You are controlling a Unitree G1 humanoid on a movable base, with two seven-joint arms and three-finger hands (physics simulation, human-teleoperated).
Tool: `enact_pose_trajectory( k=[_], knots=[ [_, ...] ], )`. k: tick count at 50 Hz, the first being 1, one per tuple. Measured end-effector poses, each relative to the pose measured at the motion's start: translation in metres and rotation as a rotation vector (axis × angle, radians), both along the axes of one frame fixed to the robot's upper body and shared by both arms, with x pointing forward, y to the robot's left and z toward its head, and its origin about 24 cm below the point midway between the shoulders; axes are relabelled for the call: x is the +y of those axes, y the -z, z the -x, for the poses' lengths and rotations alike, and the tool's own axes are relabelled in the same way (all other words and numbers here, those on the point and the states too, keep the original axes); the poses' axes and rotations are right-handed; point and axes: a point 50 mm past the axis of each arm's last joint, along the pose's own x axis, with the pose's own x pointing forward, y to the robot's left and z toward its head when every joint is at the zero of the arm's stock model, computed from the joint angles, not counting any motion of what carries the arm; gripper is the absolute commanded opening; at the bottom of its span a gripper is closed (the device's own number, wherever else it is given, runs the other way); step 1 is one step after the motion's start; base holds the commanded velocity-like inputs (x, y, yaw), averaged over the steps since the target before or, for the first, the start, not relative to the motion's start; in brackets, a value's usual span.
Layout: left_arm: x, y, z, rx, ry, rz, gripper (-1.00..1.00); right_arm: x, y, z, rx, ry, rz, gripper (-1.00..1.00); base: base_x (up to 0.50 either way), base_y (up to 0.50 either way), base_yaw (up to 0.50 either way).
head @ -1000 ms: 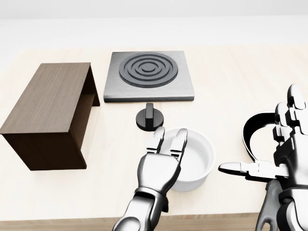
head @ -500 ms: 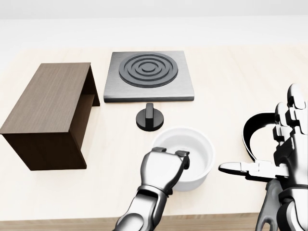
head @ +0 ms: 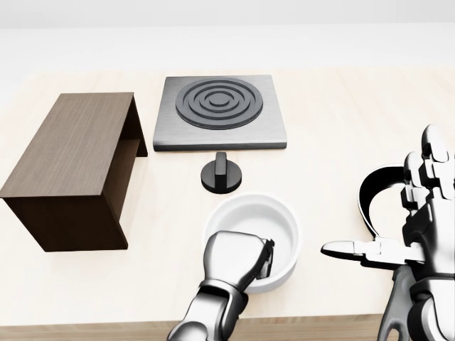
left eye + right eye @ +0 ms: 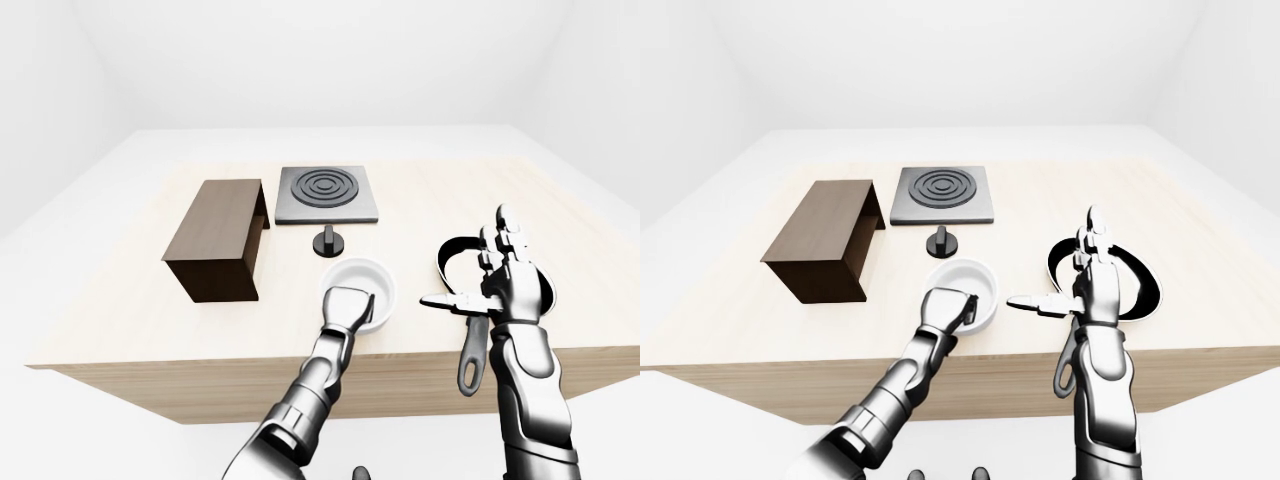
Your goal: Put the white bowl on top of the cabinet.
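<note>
The left hand (image 3: 238, 263) grips the near rim of the white bowl (image 3: 254, 231), fingers curled over the edge into its hollow. The bowl sits on the table (image 3: 334, 128), low in the head view, right of the dark cabinet (image 3: 71, 163). Lifting well likely means keeping the rim pinch firm and the bowl level, rising above the cabinet's top before moving left. The knob (image 3: 221, 174) and burner plate (image 3: 220, 112) lie above, clear of that path. The right hand (image 3: 398, 234) hovers open over a black pan (image 4: 455, 262).
</note>
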Motion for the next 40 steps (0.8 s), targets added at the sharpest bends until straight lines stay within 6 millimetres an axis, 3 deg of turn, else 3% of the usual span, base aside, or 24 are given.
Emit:
enact_pose_trajectory(
  k=[13,25,40],
  knots=[
    [0.014,-0.014,-0.01,-0.027,-0.037,0.013,-1.0,0.002,0.002,-0.001,0.008,-0.006,0.002,1.0,0.0,0.0,0.0],
    [0.024,-0.042,-0.03,-0.076,-0.061,0.034,-1.0,0.007,0.006,-0.003,0.029,-0.019,0.008,1.0,0.0,0.0,0.0],
    [0.032,-0.073,-0.04,-0.124,-0.065,0.053,-1.0,0.013,0.012,-0.004,0.053,-0.034,0.015,1.0,0.0,0.0,0.0]
  ],
)
